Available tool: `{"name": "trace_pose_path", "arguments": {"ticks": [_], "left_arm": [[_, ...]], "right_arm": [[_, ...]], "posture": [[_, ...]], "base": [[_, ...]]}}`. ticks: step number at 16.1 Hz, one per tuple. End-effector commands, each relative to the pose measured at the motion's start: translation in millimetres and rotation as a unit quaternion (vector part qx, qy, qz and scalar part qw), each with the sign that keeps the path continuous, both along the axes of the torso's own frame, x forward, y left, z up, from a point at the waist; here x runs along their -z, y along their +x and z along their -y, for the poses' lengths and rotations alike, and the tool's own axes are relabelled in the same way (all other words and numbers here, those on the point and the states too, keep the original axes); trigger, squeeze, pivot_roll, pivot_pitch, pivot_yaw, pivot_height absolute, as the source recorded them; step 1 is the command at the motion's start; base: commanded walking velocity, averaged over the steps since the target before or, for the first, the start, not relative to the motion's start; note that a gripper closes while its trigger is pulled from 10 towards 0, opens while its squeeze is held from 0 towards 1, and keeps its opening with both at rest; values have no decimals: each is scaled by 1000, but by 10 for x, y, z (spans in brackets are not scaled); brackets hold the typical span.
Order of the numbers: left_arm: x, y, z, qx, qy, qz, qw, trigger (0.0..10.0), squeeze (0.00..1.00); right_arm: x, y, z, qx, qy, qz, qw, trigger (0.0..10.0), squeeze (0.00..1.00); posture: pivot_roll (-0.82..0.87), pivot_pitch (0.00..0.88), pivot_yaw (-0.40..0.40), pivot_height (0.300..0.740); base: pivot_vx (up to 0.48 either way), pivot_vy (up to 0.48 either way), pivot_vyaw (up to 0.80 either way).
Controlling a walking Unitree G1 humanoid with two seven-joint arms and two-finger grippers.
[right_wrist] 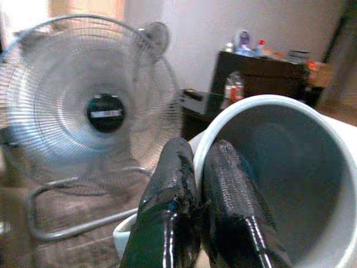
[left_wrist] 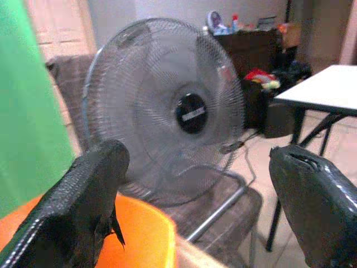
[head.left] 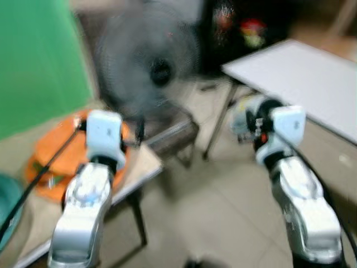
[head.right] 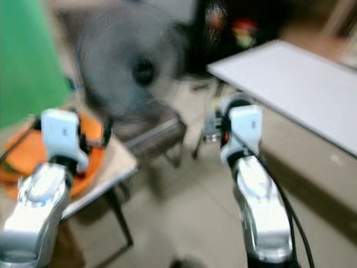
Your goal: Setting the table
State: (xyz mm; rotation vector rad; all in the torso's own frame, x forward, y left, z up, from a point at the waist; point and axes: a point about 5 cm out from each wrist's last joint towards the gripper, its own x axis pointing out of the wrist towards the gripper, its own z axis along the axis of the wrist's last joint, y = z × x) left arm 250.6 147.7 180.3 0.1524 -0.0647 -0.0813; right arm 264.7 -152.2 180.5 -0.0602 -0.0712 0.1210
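I see a big grey fan [left_wrist: 167, 111] on a chair ahead, with the white tabletop [head.left: 301, 78] off to my right. An orange tray [head.left: 61, 156] sits on the small tabletop [head.left: 139, 164] below my left gripper [left_wrist: 195, 206], jaws apart. My right gripper [right_wrist: 203, 206] has its jaws clamped on the rim of a white cup [right_wrist: 279, 190], held in the air short of the white tabletop.

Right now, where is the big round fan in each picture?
Left eye view: the fan stands at top centre, blurred, behind the small table.
Right eye view: top, left of centre.
Left wrist view: centre, between the left gripper's open fingers.
Right wrist view: on the left, beside the white cup.
Shared landmark: the fan's dark hub.
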Motion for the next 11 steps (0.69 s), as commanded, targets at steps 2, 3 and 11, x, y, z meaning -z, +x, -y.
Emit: {"name": "trace_pose_path", "arguments": {"ticks": [2,3,11], "left_arm": [[-3,18,-3,-19,11,9,1000,10000,0],[-8,15,-2,-15,9,13,1000,10000,0],[30,103,-6,8,5,-1,1000,10000,0]], "right_arm": [[9,5,6,-30,30,-29,999,10000,0],[32,-1,17,-17,26,-36,999,10000,0],[218,-24,79,10,15,-95,995,10000,0]], "posture": [[92,0,-15,740],[93,0,-17,740],[80,0,11,740]], "base": [[0,0,-800],[0,0,-800],[94,0,-470]]}}
